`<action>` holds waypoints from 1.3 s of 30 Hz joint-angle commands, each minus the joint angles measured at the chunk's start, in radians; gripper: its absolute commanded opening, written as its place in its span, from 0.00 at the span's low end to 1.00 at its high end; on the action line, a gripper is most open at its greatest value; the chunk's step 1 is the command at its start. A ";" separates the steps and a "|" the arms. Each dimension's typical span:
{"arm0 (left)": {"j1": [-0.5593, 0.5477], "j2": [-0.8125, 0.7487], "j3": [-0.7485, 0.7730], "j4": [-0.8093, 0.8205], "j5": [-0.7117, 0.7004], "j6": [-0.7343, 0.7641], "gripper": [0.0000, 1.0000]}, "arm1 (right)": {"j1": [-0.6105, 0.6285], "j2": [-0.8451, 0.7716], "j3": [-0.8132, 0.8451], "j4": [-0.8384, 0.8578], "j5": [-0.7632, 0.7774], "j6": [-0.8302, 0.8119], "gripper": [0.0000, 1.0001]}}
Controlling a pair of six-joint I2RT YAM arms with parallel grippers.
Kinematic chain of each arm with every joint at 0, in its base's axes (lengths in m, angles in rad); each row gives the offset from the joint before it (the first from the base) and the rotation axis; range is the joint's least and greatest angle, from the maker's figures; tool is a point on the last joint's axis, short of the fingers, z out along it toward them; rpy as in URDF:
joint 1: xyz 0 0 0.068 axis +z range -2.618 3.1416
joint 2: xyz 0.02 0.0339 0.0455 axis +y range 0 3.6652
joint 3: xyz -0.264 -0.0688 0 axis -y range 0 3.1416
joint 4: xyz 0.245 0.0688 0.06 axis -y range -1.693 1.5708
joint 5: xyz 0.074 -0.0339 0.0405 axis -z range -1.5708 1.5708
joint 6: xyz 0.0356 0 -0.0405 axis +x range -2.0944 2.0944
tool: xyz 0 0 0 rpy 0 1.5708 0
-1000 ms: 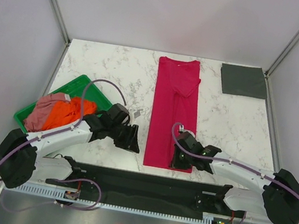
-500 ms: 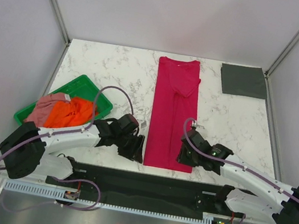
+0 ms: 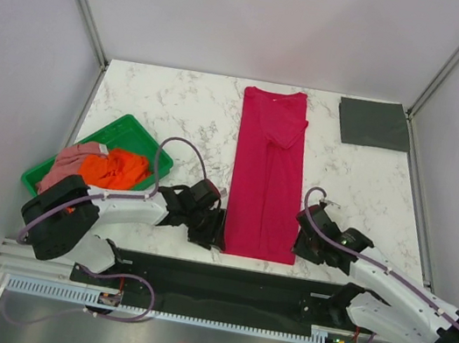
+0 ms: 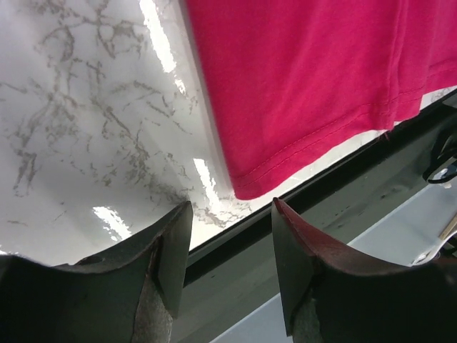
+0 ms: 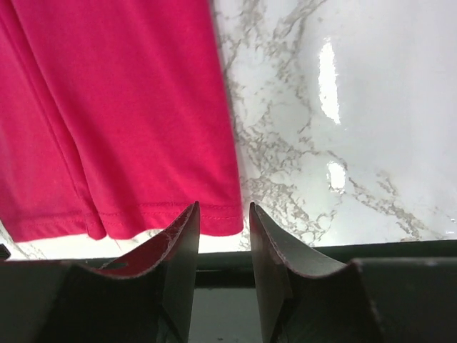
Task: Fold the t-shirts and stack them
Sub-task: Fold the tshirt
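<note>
While crimson tee [image 3: 267, 178] lies folded lengthwise mid desk [image 3: 169, 108], I see left fingers [image 4: 175, 250] apart by its near-L hem corner, right fingers [image 5: 182, 243] apart by near-R corner; neither on cloth.

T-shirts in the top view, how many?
4: crimson-red tee flat at table centre; dark grey tee folded, far right corner; orange tee and dusty pink tee bunched in the green tray, left. More may hide underneath.
</note>
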 commanded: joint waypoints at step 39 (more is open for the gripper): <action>-0.031 0.051 -0.011 0.060 -0.018 -0.104 0.02 | -0.077 -0.127 -0.164 0.073 -0.127 -0.058 0.03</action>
